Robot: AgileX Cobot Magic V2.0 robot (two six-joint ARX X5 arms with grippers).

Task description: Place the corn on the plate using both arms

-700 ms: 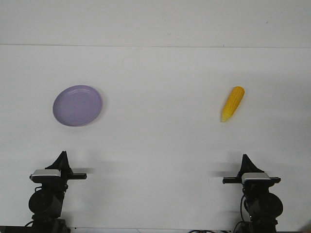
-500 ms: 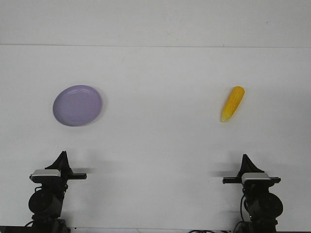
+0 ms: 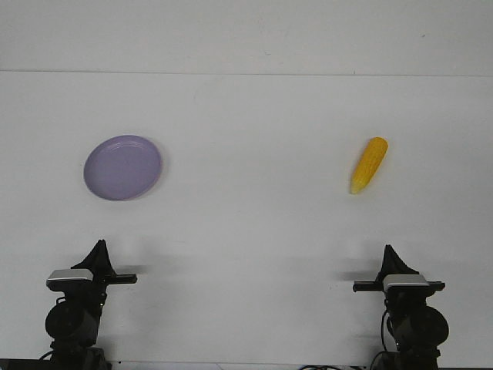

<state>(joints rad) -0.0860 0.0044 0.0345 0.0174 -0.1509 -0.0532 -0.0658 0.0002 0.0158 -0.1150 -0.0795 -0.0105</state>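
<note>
Change: almost nothing is shifted since the earlier frames; only the left arm [image 3: 75, 297] is seen nudged very slightly, while corn, plate and right arm are matched in place.
Corn [image 3: 368, 165]: laid flat on the table's right half, tilted, blunt end farther away and to the right, pointed tip nearer the robot; untouched and well apart from both arms.
Plate [image 3: 123, 167]: set on the left half, bare, well apart from the corn, with open table between.
Right gripper [image 3: 388, 252]: parked at the near edge, roughly in line with the corn; nothing is held, and the jaws are shut.
Left gripper [image 3: 100, 247]: parked at the near edge, below the plate; nothing is held, jaws likewise shut.
Table [image 3: 246, 223]: plain white, nothing else seen on it.
Progress: judged as not begun; no reach is made yet.
Risk, roll: the round, tapered cob is likely to be rolled or spun if touched off-centre or pinched along its length.
Risk, slip: the tapered end may be squeezed out of pointed fingers.
Risk, handover: a drop is likely if one arm lets go before the other's hold is firm.
Risk, plate: the low rim may be overrun, or the light plate pushed aside.
</note>
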